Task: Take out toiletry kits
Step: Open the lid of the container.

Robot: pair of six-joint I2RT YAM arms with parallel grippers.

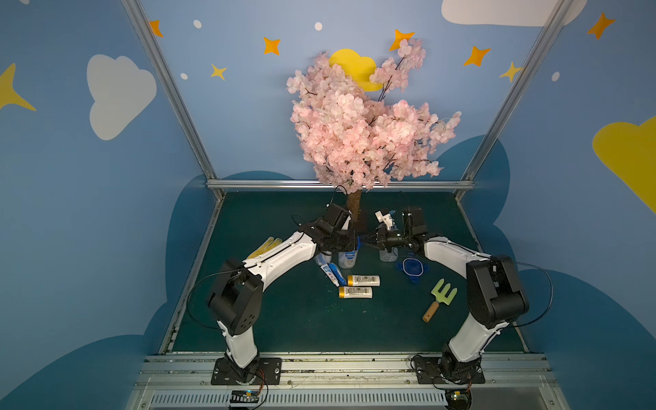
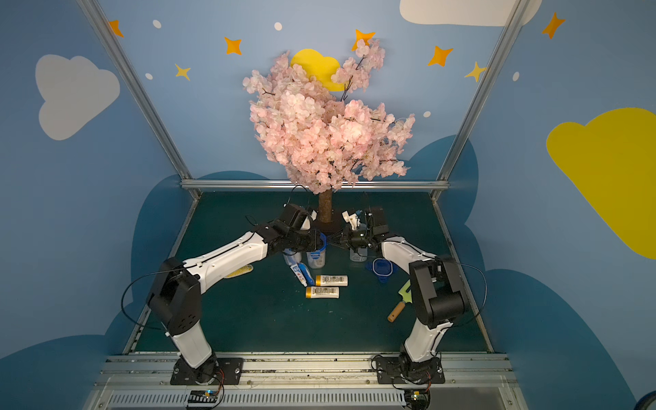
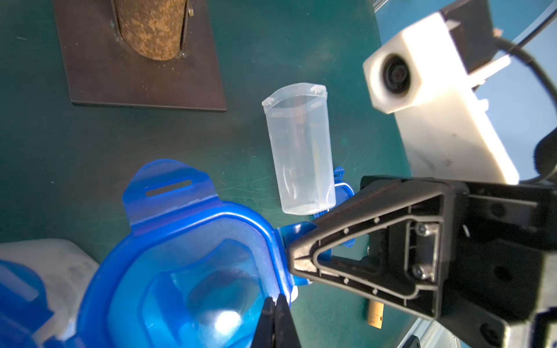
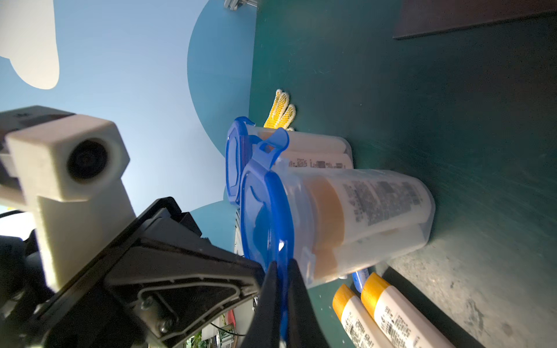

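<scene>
Left tool (image 3: 275, 313) and right tool (image 4: 281, 289) both clench the blue lid (image 4: 259, 217) so I can unclip the jar (image 4: 426, 229) holding a bottle (image 4: 376, 205).

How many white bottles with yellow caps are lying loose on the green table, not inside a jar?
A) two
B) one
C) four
A: one white bottle lies beside a second bottle on the green table, and no other loose one shows.
</scene>
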